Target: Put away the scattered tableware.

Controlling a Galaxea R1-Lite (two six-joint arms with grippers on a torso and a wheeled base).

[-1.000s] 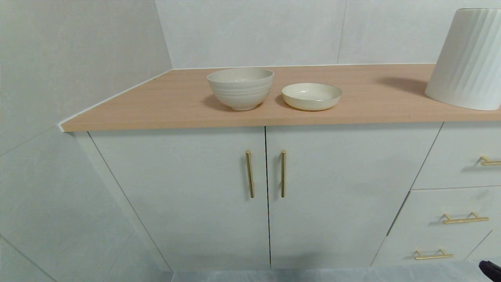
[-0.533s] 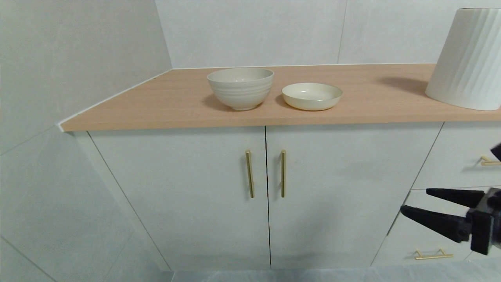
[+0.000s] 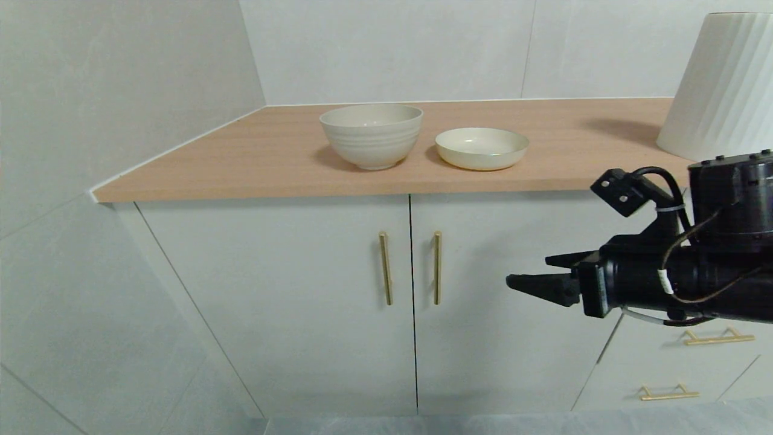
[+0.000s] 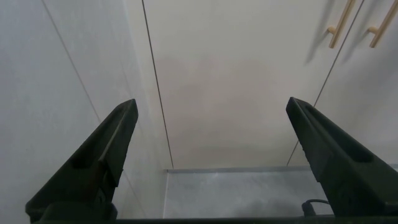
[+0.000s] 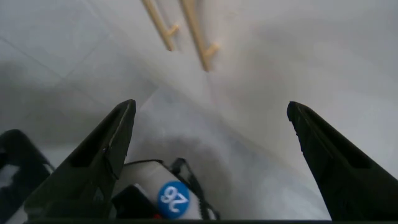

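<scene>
My right gripper [image 3: 531,273], jaws spread wide, hangs level with the upright door handle [image 3: 436,267] to its left. The dish [image 3: 481,148] and bowl [image 3: 371,136] sit higher, on the countertop [image 3: 241,157].

Only legible txt: no. "26" on blue round sticker [image 5: 169,194].

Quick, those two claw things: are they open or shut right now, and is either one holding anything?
Left gripper: open, holding nothing.
Right gripper: open, holding nothing.
</scene>
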